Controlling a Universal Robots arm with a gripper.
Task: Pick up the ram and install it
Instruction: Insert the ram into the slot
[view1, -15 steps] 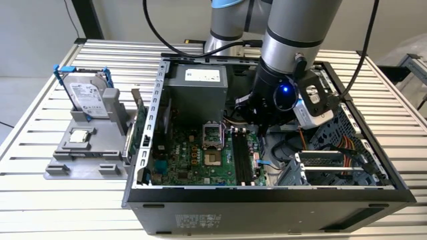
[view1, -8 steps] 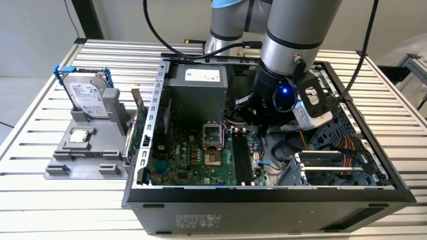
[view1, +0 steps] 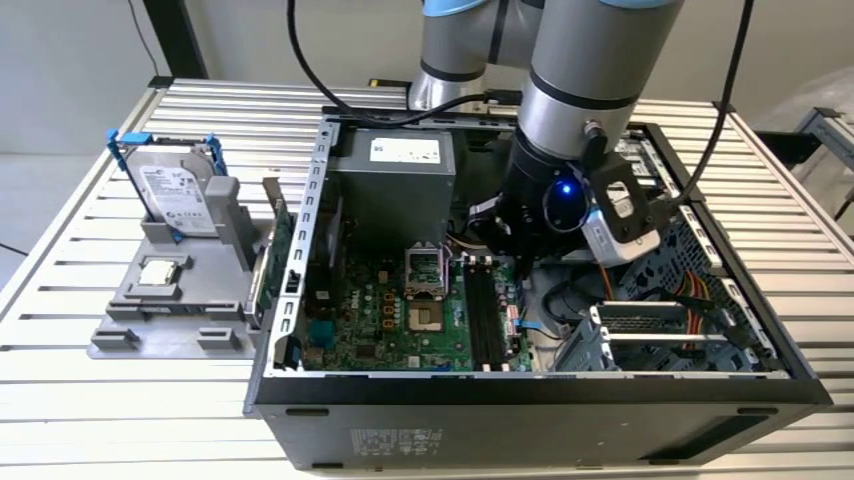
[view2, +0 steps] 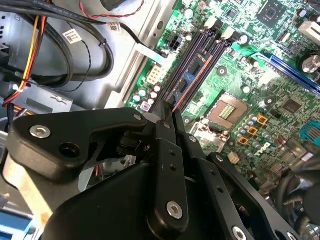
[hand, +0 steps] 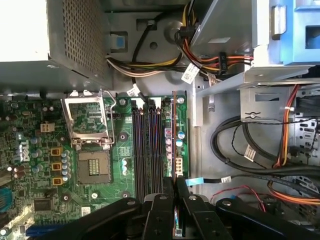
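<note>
The open computer case (view1: 534, 395) takes up most of the slatted table (view1: 80, 420), with the arm (view1: 587, 90) reaching down into it from the far side; to the exterior view's left of the case stands a grey holder (view1: 174, 300) carrying the hard drive (view1: 174, 190) and the small processor chip (view1: 160, 270). Inside, the green motherboard (hand: 30, 155) lies flat, its empty processor socket (hand: 92, 167) beside the row of black memory slots (hand: 145, 150). The gripper (hand: 174, 200) hangs over those slots, its fingers (hand: 162, 212) drawn narrow onto the ram (hand: 173, 135) — the thin board stands on edge along the slot nearest the drive bay, so it looks held near its middle while lining up with, or partly entering, that slot. I judge the stick light and stiff yet fragile: it is best pinched on its flat faces, and pressed straight, not twisted. Room is tight — bundled cables (hand: 250, 150) and the metal bay wall (hand: 200, 150) sit just beside the slot, the neighbouring slots on the other side.
</note>
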